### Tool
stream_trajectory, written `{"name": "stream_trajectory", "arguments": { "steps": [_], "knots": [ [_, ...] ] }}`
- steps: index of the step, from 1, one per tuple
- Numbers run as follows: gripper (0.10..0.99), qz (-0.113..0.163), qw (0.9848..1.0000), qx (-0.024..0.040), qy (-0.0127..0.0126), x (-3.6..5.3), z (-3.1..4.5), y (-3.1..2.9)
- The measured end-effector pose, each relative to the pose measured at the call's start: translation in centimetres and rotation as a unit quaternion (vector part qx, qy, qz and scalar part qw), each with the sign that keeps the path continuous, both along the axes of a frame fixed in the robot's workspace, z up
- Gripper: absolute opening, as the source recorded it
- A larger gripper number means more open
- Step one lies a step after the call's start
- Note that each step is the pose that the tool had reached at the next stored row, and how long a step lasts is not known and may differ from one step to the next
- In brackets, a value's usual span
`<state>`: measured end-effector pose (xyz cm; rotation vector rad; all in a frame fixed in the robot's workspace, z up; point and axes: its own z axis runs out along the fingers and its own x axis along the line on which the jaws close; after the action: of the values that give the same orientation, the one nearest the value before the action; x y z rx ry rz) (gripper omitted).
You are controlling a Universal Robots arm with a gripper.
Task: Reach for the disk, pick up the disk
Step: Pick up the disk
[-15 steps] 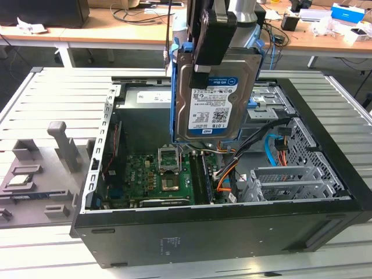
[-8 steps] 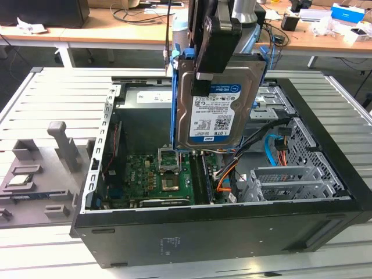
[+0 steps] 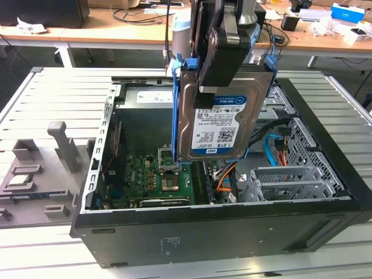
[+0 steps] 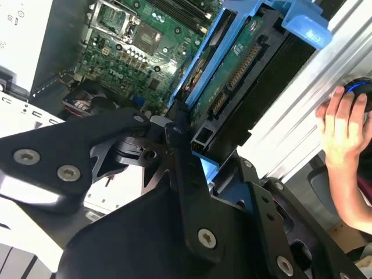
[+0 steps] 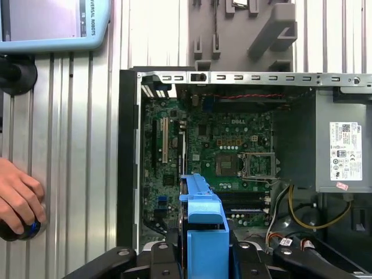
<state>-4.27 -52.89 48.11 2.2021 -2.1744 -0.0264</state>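
Pincer (image 3: 204, 93): closed on the disk's upper edge, holding it upright in the air above the open case; its black fingers (image 4: 186, 174) clamp the blue bracket in the second wrist view.
Disk (image 3: 215, 125): silver-grey, hanging vertically, label side toward the exterior camera, well clear of the motherboard below; its connector edge shows in the second wrist view (image 4: 232, 75).
Bracket (image 3: 176, 110): blue plastic, running along the disk's edges; seen end-on in the first wrist view (image 5: 203, 221).
Label (image 3: 214, 125): white with a blue upper band, barcodes and small print.
Case (image 3: 232, 232): black tower lying on its side on the desk, side panel off.
Motherboard (image 5: 221, 151): green, with an open processor socket.
Desk (image 3: 52, 93): ribbed grey metal.
Holder (image 3: 40, 174): grey moulded tray to the exterior view's left of the case, a small square chip (image 3: 20, 179) resting in it.
Hand (image 5: 17, 200): a person's hand rests on a dark round knob on the desk beside the case.
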Motion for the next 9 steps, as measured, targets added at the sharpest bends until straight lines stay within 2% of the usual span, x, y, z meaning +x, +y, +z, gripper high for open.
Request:
{"name": "stream_trajectory", "arguments": {
  "steps": [9],
  "knots": [
    [0.369,0.000,1.0000,0.0000,0.0000,0.03,-0.01,-1.41]
  ]
}}
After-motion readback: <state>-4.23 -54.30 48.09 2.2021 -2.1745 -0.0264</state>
